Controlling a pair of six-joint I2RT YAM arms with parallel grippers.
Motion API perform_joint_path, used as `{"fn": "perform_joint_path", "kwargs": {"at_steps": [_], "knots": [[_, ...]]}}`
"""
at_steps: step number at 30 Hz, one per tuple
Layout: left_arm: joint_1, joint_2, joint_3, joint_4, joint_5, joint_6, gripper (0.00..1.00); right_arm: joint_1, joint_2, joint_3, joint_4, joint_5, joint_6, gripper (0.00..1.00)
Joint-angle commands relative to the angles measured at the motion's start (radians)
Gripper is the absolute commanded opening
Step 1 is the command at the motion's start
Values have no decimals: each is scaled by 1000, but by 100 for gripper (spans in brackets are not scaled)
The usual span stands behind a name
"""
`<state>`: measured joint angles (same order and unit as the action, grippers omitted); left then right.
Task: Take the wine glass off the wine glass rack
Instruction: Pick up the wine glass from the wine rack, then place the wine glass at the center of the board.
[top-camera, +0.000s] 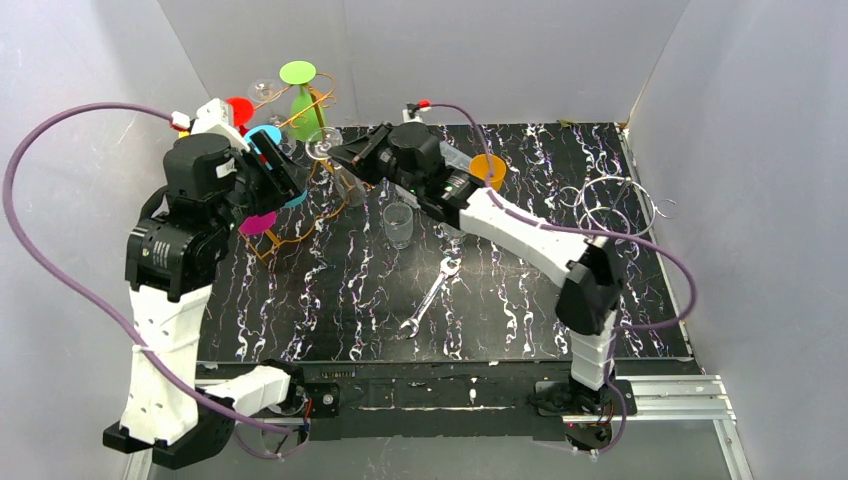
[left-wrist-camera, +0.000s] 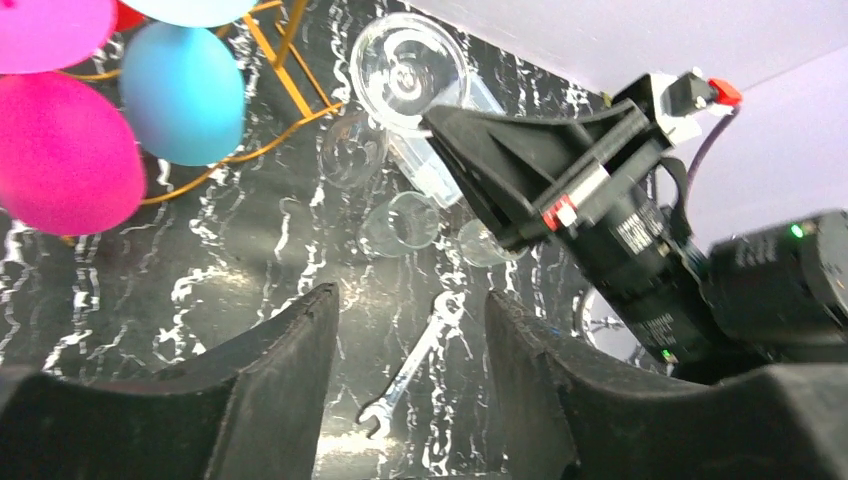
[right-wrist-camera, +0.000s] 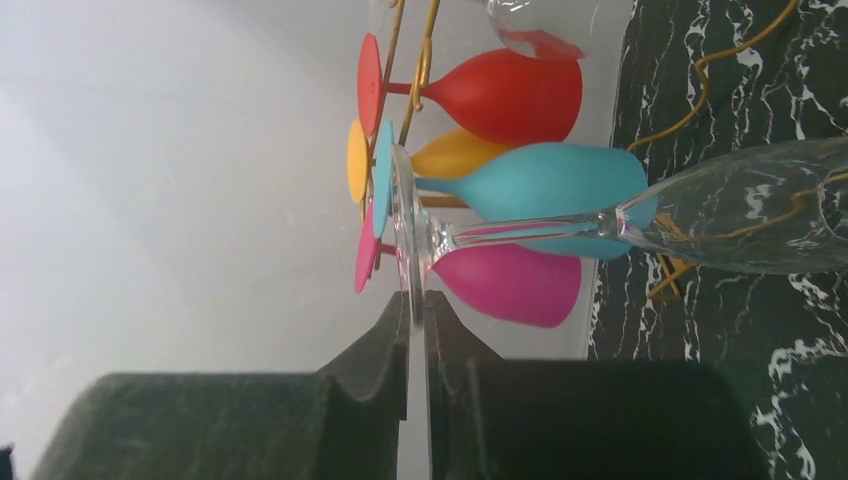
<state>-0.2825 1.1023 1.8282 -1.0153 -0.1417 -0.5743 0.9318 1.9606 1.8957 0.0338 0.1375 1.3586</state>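
A clear wine glass (right-wrist-camera: 530, 232) is tilted at the right end of the gold wire rack (top-camera: 300, 225). Its round foot (top-camera: 325, 143) is up and its bowl points down toward the table. My right gripper (right-wrist-camera: 417, 300) is shut on the rim of that foot (left-wrist-camera: 405, 75). Whether the glass still touches the rack wire I cannot tell. Red (right-wrist-camera: 505, 95), blue (right-wrist-camera: 540, 185) and pink (right-wrist-camera: 510, 285) glasses hang upside down on the rack behind it. My left gripper (left-wrist-camera: 410, 300) hovers by the rack's left side (top-camera: 285, 180), open, with nothing between its fingers.
A clear tumbler (top-camera: 398, 224) stands on the black marbled table just right of the rack. A wrench (top-camera: 430, 295) lies in front of it. An orange disc (top-camera: 489, 170) sits behind the right arm, and a silver wire rack stands at the far right. White walls close the back and sides.
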Motion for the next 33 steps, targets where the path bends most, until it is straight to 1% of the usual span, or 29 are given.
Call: {"fn": "perform_joint_path", "kwargs": {"at_steps": [1, 5, 8, 14, 17, 20, 24, 28, 33], "knots": [[4, 19, -9, 52, 104, -59, 52, -24, -208, -124, 103, -28, -24, 1], [5, 35, -48, 114, 193, -100, 51, -47, -333, -266, 116, -49, -23, 1], [5, 44, -71, 180, 281, -131, 53, -72, -407, -343, 133, -78, -3, 1], [5, 59, -142, 329, 401, -204, 53, -121, -501, -419, 134, -119, 9, 1], [5, 74, -187, 407, 463, -237, 53, -144, -525, -444, 136, -131, 18, 1], [6, 91, -226, 489, 513, -267, 52, -167, -536, -462, 148, -177, 38, 1], [6, 128, -251, 573, 565, -303, 52, -187, -551, -475, 152, -198, 48, 1], [6, 160, -275, 659, 604, -349, 49, -197, -568, -489, 153, -212, 60, 1], [7, 195, -288, 712, 629, -386, 44, -219, -583, -506, 166, -231, 79, 1]]}}
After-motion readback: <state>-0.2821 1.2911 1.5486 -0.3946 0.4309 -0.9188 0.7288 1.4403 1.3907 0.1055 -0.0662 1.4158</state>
